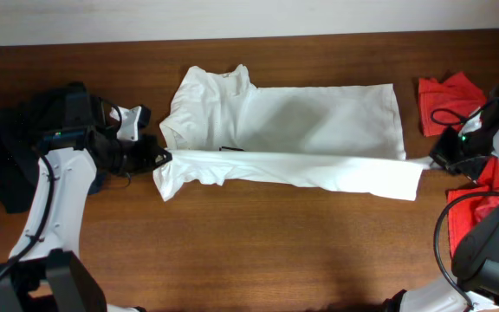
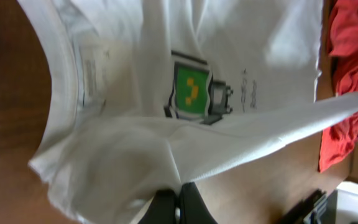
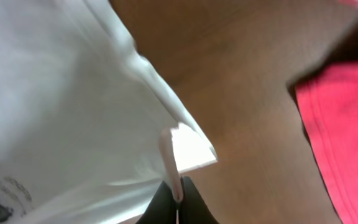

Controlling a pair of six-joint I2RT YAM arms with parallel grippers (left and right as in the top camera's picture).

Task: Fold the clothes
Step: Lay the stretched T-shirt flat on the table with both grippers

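Observation:
The white T-shirt (image 1: 319, 121) lies sideways on the table, collar to the left and hem to the right. Its near long edge is raised and stretched into a taut band (image 1: 319, 171) between my two grippers. At the sleeve end my left gripper (image 1: 165, 158) is shut on the fabric. In the left wrist view the black fingers (image 2: 194, 202) pinch white cloth below the green chest print (image 2: 191, 90). My right gripper (image 1: 436, 162) is shut on the hem corner, and in the right wrist view (image 3: 179, 198) the hem's edge runs down between the jaws.
A red garment (image 1: 447, 100) lies at the back right and another red one (image 1: 483, 204) under the right arm. A black pile (image 1: 16, 130) sits at the left edge behind the left arm. Bare brown table (image 1: 275, 251) runs along the front.

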